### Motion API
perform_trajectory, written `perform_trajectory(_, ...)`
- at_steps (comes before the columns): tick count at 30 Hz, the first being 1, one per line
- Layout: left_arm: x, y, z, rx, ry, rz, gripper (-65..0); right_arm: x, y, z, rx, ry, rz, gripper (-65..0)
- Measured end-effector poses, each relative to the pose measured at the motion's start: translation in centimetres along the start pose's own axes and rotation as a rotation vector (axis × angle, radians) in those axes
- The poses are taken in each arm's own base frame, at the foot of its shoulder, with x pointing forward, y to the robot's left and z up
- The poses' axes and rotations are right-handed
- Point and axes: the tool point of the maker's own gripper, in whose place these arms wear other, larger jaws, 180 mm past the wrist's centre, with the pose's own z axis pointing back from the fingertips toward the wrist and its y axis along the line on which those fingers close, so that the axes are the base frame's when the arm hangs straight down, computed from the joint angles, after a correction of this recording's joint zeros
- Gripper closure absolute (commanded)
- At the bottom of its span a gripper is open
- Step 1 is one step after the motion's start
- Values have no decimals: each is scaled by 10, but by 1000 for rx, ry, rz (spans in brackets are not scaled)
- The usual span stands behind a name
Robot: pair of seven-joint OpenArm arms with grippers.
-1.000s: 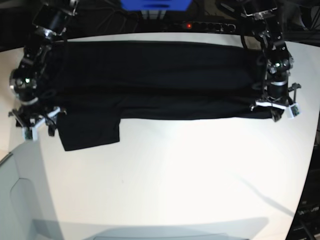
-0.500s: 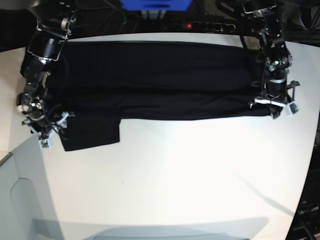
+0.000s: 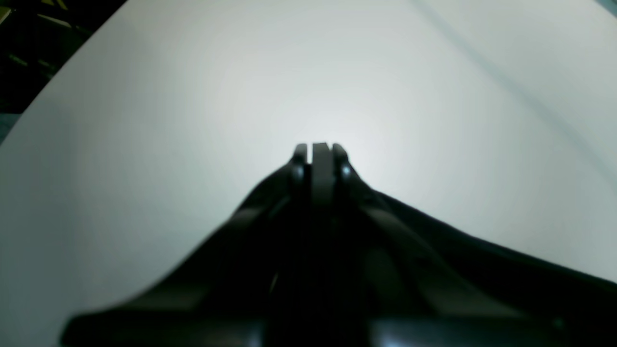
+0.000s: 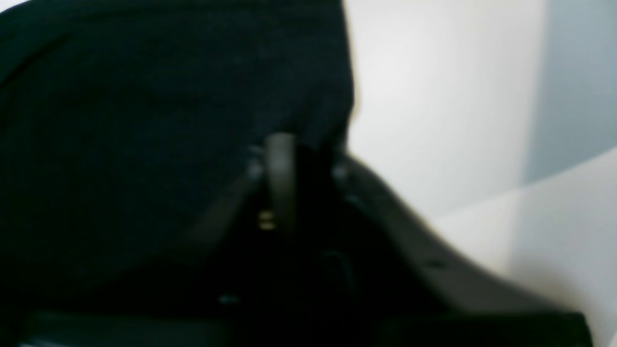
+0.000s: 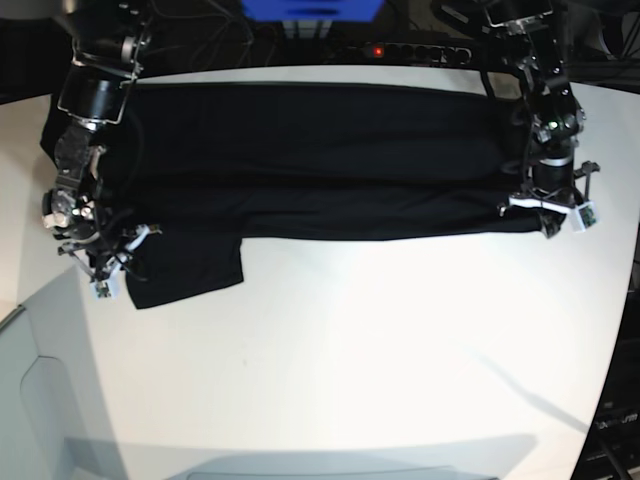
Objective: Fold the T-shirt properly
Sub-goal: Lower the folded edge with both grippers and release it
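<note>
Three views are giving us different parts of the scene. From the base view we are seeing the large plain black soft fabric T-shirt (image 5: pixel 310 160) lying as a long band across the far half of the white round-edged table (image 5: pixel 380 340), with one short sleeve (image 5: pixel 185 265) sticking out toward the near side at that view's left. Only this view is showing both arms at once: the right gripper (image 5: pixel 110 268) is sitting at the sleeve's outer edge, and the left gripper (image 5: pixel 550 215) is resting at the shirt's opposite end, on the near corner.

Looking through the right wrist camera, we are finding what the base view is too small to show: the right gripper (image 4: pixel 294 149) has its jaws closing on the T-shirt (image 4: pixel 144 120), right at the cloth's edge, with bare table (image 4: pixel 434 96) just beside it. The picture is blurred.

Through the left wrist camera we are seeing the left gripper (image 3: pixel 320 149) with its jaws pressed tight together over the pale table (image 3: pixel 193 96). Dark material is spreading below the fingers, but we cannot tell whether any cloth is caught between them.
</note>
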Motion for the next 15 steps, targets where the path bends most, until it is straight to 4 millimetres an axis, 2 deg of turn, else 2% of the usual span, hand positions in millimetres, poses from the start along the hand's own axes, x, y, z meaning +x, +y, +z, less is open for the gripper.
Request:
perform_trajectory(3, 0, 0, 0, 0, 0, 1, -1, 1, -1, 2, -4, 3, 4, 0)
perform_trajectory(6, 1, 0, 0, -1, -2, 0, -1, 7, -5, 14, -40, 10, 52, 0)
perform_trajectory(11, 15, -5, 7, -14, -43, -11, -1, 57, -8, 58, -114, -165, 146, 0)
perform_trajectory(12, 17, -6, 9, -17, -47, -12, -1, 62, -6, 68, -128, -191, 167, 0)
perform_trajectory(15, 20, -7, 14, -21, -56, -24, -1, 52, 3, 92, -155, -182, 212, 0)
